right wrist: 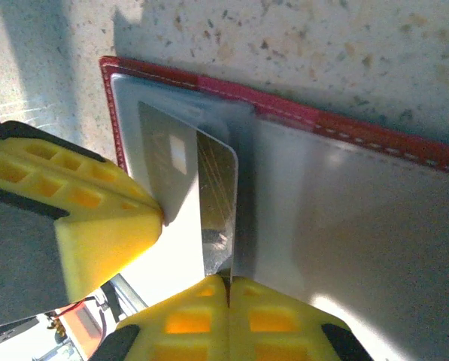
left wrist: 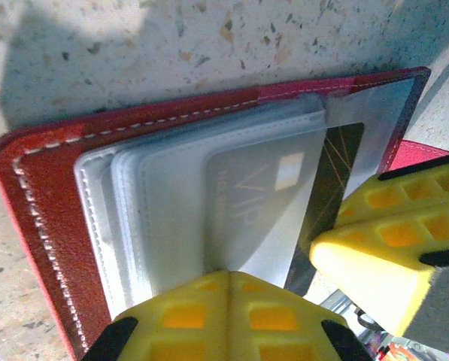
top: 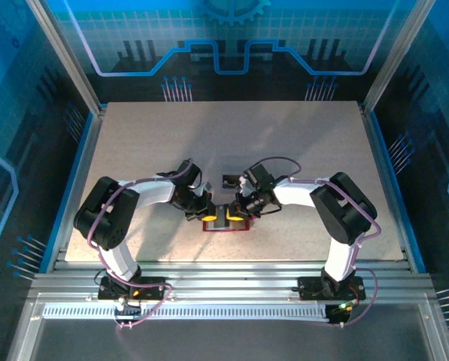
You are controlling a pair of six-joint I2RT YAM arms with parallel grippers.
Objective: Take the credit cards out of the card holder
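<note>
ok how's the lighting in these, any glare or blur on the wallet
Top external view: even light, faint arm shadows on the table, card holder tiny. Left wrist view: hard shadow on the table above the card holder, cloudy sleeves dulling the card. Right wrist view: glare washes out the sleeves.

Your surface (top: 134, 150) is a pale speckled board, beige flecked with brown and grey in the wrist views, brightly lit and crossed by hard-edged shadows. Blue trim (top: 77, 180) runs down its sides. Behind it you have a back wall (top: 232, 37) of blue panels printed with circuit lines and a gear motif. Similar side walls (top: 13, 150) close you in, framed by aluminium posts (top: 64, 53). Along the near edge lie silver rails (top: 232, 289) and a white slotted strip (top: 232, 310)
</note>
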